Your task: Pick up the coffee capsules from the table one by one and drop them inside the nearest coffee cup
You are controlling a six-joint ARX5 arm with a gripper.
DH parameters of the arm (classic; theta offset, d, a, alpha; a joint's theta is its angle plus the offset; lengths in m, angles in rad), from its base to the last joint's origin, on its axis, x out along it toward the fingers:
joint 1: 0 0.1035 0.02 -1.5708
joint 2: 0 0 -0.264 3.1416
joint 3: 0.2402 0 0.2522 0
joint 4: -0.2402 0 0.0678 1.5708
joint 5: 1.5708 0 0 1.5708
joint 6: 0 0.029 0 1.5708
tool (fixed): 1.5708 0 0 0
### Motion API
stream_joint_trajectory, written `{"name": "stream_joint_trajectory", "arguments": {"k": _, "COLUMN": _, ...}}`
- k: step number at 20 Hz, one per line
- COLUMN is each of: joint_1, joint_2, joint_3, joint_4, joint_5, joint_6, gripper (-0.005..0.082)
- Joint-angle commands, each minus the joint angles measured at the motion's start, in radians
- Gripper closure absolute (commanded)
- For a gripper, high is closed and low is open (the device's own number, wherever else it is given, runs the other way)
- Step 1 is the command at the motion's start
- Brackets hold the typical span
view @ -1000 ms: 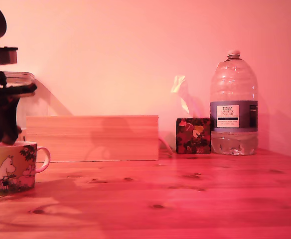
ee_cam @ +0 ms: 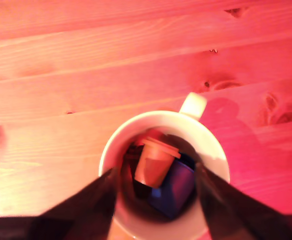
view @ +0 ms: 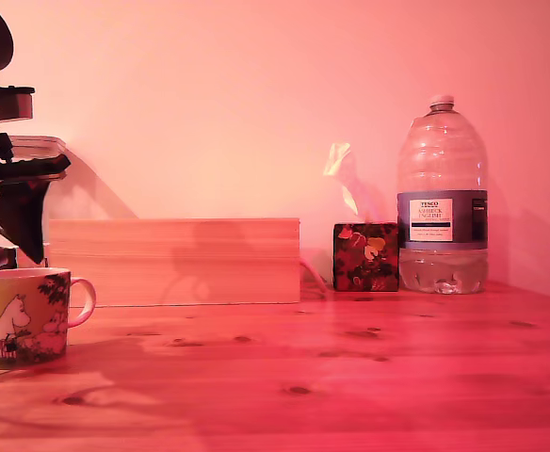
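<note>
Plainly, the gripper (ee_cam: 155, 172) stands wide open with nothing in its hold. In the wrist view its two dark fingers (ee_cam: 88, 207) spread to either side of the mouth of the coffee cup (ee_cam: 117, 142). The coffee capsule (ee_cam: 153, 162) is seen only in this view. It lies inside the cup, between and below the jaws, touching neither finger, tilted with its wider rim uppermost. Under it sits a dark blue object (ee_cam: 175, 192) that is too blurred to name. The cup's handle points away from the jaws, over the knotted boards of the table (ee_cam: 86, 65).

The exterior view shows none of the cup's contents. It gives the side of the cup (view: 21, 315) instead, with a white cartoon figure among dark foliage and the loop handle towards the exterior view's right. The gripper (view: 7, 247) hangs just above the rim. Well away from the jaws, along the back of the table (view: 350, 386), stand a pale wooden box (view: 176, 262), a flower-patterned tissue box (view: 365, 256) and a large clear water bottle (view: 442, 202). The bottle's label reads "TESCO" at its top, and the lines beneath that word are too small to make out. No other writing can be read.
</note>
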Motion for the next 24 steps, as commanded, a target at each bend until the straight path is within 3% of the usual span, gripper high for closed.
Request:
{"name": "stream_joint_trajectory", "arguments": {"k": 1, "joint_1": 0.003, "joint_2": -0.062, "joint_3": -0.001, "joint_4": 0.003, "joint_5": -0.002, "joint_6": 0.004, "gripper": 0.0621}}
{"name": "stream_joint_trajectory", "arguments": {"k": 3, "joint_1": 0.003, "joint_2": -0.117, "joint_3": -0.001, "joint_4": 0.016, "joint_5": -0.002, "joint_6": 0.01, "gripper": 0.0795}}
{"name": "stream_joint_trajectory", "arguments": {"k": 8, "joint_1": 0.003, "joint_2": -0.295, "joint_3": -0.049, "joint_4": 0.085, "joint_5": 0.003, "joint_6": 0.01, "gripper": 0.0789}}
{"name": "stream_joint_trajectory", "arguments": {"k": 15, "joint_1": 0.003, "joint_2": -0.704, "joint_3": -0.367, "joint_4": 0.316, "joint_5": 0.032, "joint_6": 0.02, "gripper": 0.0788}}
{"name": "stream_joint_trajectory", "arguments": {"k": 20, "joint_1": 0.003, "joint_2": -0.929, "joint_3": -0.537, "joint_4": 0.349, "joint_5": 0.054, "joint_6": 0.02, "gripper": 0.0788}}
{"name": "stream_joint_trajectory", "arguments": {"k": 24, "joint_1": 0.003, "joint_2": -0.999, "joint_3": -0.573, "joint_4": 0.37, "joint_5": 0.053, "joint_6": 0.02, "gripper": 0.0788}}
